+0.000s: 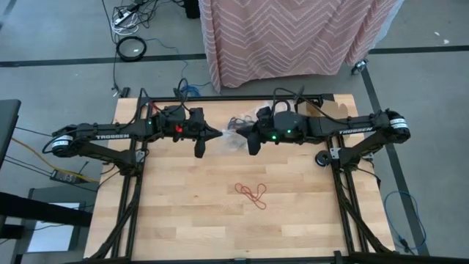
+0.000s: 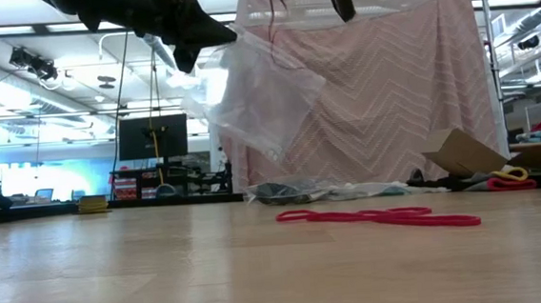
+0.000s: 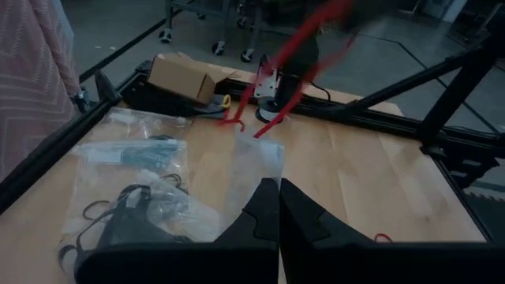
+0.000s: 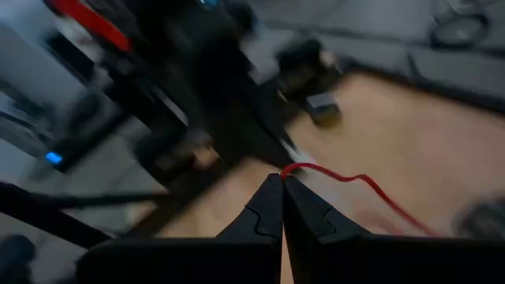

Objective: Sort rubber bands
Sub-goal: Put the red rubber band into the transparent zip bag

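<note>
My left gripper (image 1: 219, 133) is shut on a clear plastic bag (image 2: 257, 90), which hangs high over the table's middle. My right gripper (image 1: 237, 133) faces it from the right, shut on red rubber bands (image 3: 278, 79). These dangle over the bag's upper end (image 3: 256, 146). More red rubber bands (image 1: 251, 192) lie loose on the wood nearer the front edge. Bags of dark rubber bands (image 3: 118, 217) and teal rubber bands (image 3: 146, 154) lie flat on the table at the far edge. My left gripper pinches an upper edge of the clear bag (image 3: 264, 175) between its two shut fingers, which come nearly level from the table's left. The bag is lifted clear and droops below and ahead of the fingers. My right gripper pinches a red band (image 4: 293, 169) at its fingertips, coming nearly level from the table's right. The bands hang slack below the fingers, clear of the table.
A cardboard box (image 3: 185, 77) and yellow and red rubber bands sit at the far right corner. A pink patterned cloth (image 1: 293, 37) hangs just behind the far edge. Bare wood lies around the loose red bands.
</note>
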`<state>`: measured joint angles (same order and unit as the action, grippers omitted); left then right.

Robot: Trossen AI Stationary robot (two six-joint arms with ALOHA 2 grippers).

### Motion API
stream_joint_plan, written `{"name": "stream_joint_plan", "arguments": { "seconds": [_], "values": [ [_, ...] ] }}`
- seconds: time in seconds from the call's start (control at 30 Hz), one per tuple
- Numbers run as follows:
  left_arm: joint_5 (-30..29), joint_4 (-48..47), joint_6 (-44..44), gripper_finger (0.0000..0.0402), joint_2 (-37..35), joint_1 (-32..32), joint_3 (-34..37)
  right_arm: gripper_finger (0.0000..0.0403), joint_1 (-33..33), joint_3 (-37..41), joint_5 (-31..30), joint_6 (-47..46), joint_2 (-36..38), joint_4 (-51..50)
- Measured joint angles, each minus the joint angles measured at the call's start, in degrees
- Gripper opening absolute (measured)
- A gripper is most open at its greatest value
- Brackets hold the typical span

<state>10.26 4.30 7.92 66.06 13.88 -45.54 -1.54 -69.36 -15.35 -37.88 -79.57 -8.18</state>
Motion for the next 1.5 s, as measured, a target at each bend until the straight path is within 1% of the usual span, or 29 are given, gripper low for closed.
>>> {"name": "stream_joint_plan", "arguments": {
  "seconds": [0.13, 0.4, 0.5, 0.63, 0.8, 0.97, 1.03, 1.1, 1.2, 1.27, 1.5],
  "values": [
    [0.02, -0.01, 0.00, 0.0000, 0.00, 0.01, 0.00, 0.0000, 0.00, 0.00, -0.03, 0.94, 0.07, 6.20],
    [0.07, -0.88, -0.01, 0.0000, 0.00, 0.01, 0.00, 0.0000, 0.00, 0.00, -1.35, 2.30, 0.07, 10.81],
    [0.07, -1.69, -0.20, 0.0000, 0.00, 0.01, 0.00, 0.0000, 0.02, 0.00, -2.10, 2.54, 0.07, 11.43],
    [0.07, -1.43, -0.20, 0.0000, 0.00, 0.01, 0.00, 0.0000, 0.23, 0.00, -5.70, 3.03, 0.07, 11.56],
    [0.09, -1.19, -0.20, 0.0000, 0.00, 0.01, 0.00, 0.0000, 2.75, 0.00, -5.96, 3.03, 0.07, 11.69],
    [-0.15, -1.23, -0.20, 0.0000, 0.00, 0.00, 0.00, 0.0000, 3.81, 0.00, -5.86, 3.29, 0.07, 14.95],
    [-1.44, -1.26, -0.20, 0.0000, 0.00, -0.01, 0.00, 0.0000, 4.05, 0.00, -6.14, 3.50, 0.07, 16.09],
    [-3.36, -1.23, -0.20, 0.0000, 0.00, -0.01, 0.00, 0.0000, 4.20, -0.01, -7.86, 3.55, 0.07, 16.51],
    [-8.46, -1.22, -0.51, 0.0000, 0.00, -0.01, 0.00, 0.0000, 4.64, -0.02, -10.83, 3.59, 0.07, 16.56],
    [-11.26, -0.83, -1.68, 0.0000, 0.00, 0.01, 0.00, 0.0000, 5.39, -0.02, -11.47, 3.58, 0.07, 16.73],
    [-10.99, 2.91, -3.03, 0.0000, 2.10, 1.10, -0.09, 0.0000, 9.02, -0.02, -11.70, 3.64, 0.04, 16.65]
  ]
}}
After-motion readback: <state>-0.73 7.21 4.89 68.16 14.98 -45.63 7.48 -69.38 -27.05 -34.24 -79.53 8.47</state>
